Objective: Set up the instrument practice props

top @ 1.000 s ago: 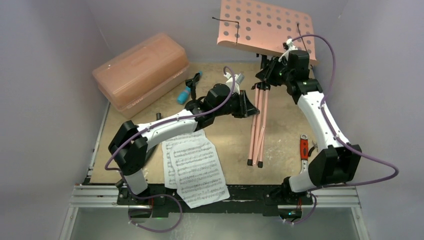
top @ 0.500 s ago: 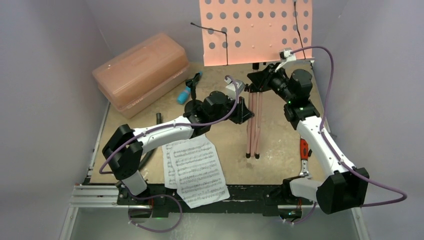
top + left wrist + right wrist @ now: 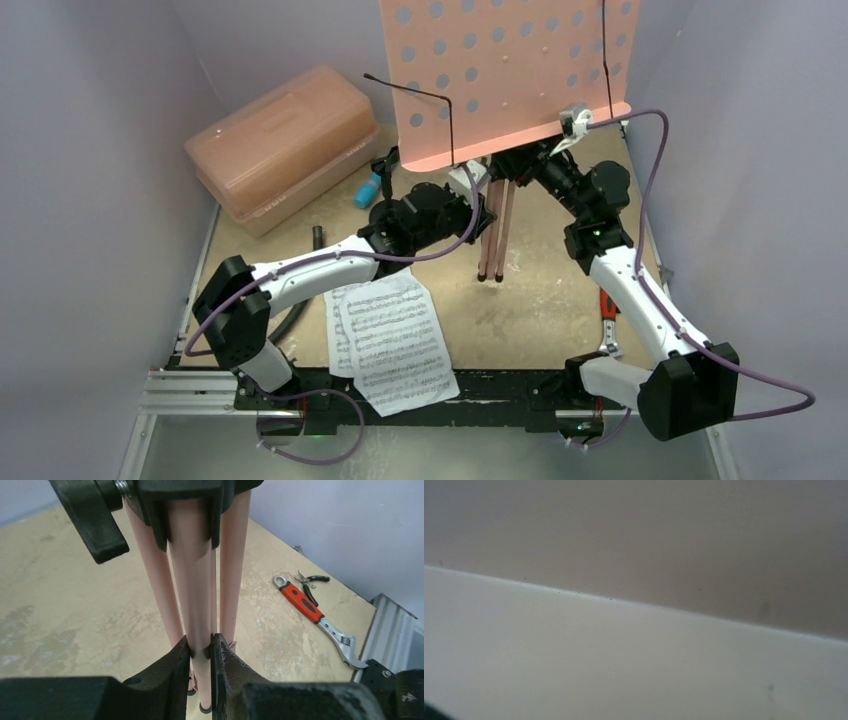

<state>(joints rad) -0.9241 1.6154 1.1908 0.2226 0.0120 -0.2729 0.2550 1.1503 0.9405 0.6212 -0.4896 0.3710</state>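
**Left wrist view: slick pink tube pinched, stand looks top-heavy**

The left gripper (image 3: pixel 201 647) is seen almost closed, with one bunched tube of the pink perforated music stand with tripod legs (image 3: pixel 192 580) pinched between its fingers. The stand is held upright at the far middle of the table, legs folded together. The right gripper (image 3: pixel 524 160) is tucked under the perforated desk by the black hub, and its jaws can't be made out. The tubes are judged light, stiff and slick, and the whole stand top-heavy, so it's probably best gripped at the hub plus low on a tube. No brand or readable writing is spotted, only tiny notes on the white sheet-music pages (image 3: pixel 390 340).
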